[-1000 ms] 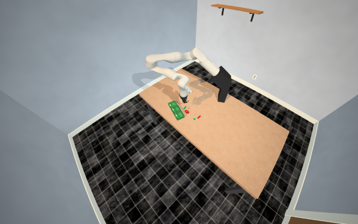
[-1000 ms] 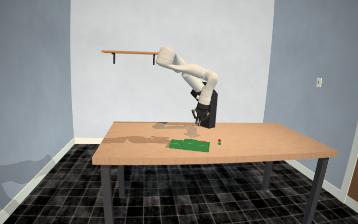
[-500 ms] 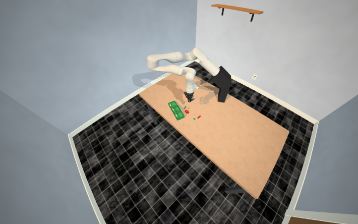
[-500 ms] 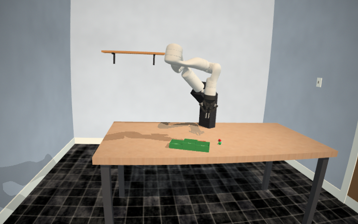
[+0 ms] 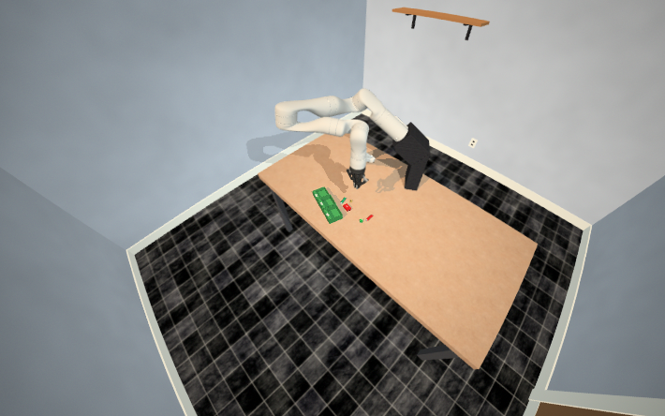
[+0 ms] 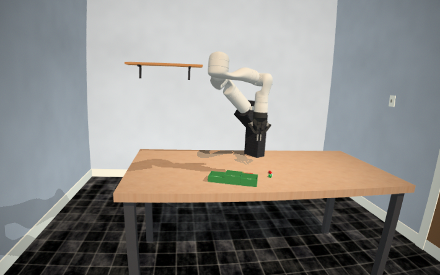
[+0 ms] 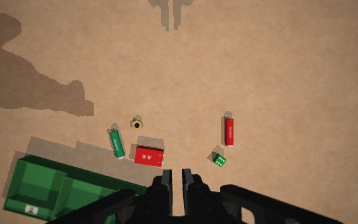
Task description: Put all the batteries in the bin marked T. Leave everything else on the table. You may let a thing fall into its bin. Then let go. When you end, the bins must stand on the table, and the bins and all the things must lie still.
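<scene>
My gripper (image 5: 358, 185) (image 6: 258, 137) (image 7: 177, 181) is shut, with only a thin empty gap between its fingers, high above the table. A green cylindrical battery (image 5: 343, 200) (image 7: 117, 144) lies beside a red block battery (image 5: 347, 207) (image 7: 149, 156) marked 9V. A red cylindrical battery (image 5: 369, 217) (image 7: 229, 132) lies apart from them, on the right in the wrist view. The green bins (image 5: 336, 218) (image 6: 232, 181) (image 7: 80, 173) stand in a joined row of three. Their labels are too small or hidden to read, so I cannot tell which is T.
A yellow nut (image 5: 351, 200) (image 7: 137, 124) lies near the green battery. A green die (image 5: 361, 220) (image 6: 269, 176) (image 7: 220, 160) with white dots lies near the red cylindrical battery. The bins stand near the long edge of the table (image 5: 428, 258) (image 6: 317, 174). A shelf (image 5: 441, 17) (image 6: 163, 64) hangs on the wall.
</scene>
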Controlling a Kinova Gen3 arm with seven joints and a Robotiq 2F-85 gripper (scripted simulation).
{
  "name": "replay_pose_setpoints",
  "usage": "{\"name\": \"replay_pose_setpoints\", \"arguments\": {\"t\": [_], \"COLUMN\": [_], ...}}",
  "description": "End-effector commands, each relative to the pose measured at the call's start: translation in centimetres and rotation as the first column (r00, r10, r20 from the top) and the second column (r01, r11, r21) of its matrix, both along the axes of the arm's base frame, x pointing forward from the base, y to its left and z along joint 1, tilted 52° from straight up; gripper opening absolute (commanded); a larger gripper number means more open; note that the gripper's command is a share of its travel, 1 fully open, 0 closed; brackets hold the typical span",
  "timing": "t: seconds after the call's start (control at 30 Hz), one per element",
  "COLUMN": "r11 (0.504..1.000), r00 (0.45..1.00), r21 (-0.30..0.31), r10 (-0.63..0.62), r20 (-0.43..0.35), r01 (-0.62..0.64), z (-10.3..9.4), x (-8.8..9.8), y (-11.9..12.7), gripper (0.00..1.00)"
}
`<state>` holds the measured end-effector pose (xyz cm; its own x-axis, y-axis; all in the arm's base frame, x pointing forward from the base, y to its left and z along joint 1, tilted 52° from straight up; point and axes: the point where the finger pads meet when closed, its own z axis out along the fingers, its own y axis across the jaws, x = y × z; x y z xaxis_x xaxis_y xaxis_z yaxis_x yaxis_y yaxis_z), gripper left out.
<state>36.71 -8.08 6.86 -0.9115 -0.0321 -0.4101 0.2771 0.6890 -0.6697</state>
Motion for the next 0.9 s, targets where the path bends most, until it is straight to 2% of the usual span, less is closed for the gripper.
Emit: {"name": "replay_pose_setpoints", "arguments": {"t": [0.0,0.07,0.2,0.37,0.43,0.5,0.53,0.57,0.87], "r11": [1.000,1.000,0.990,0.953,0.937,0.937,0.916,0.904,0.794], "r00": [1.000,1.000,0.982,0.912,0.884,0.884,0.841,0.819,0.637], "r21": [0.000,0.000,-0.051,-0.087,-0.092,-0.092,-0.093,-0.093,-0.074], "r10": [0.002,0.002,0.121,0.246,0.282,0.282,0.313,0.329,0.425], "r20": [0.000,0.000,-0.147,-0.327,-0.374,-0.374,-0.442,-0.471,-0.643], "r01": [-0.002,-0.002,-0.129,-0.289,-0.338,-0.338,-0.390,-0.417,-0.603], "z": [0.0,0.0,1.1,2.5,3.1,3.1,3.4,3.7,6.2], "x": [0.0,0.0,0.2,0.5,0.6,0.6,0.7,0.7,1.2], "y": [0.1,0.1,-3.0,-7.0,-8.5,-8.5,-9.3,-10.1,-17.1], "gripper": [0.09,0.09,0.09,0.09,0.09,0.09,0.09,0.09,0.09]}}
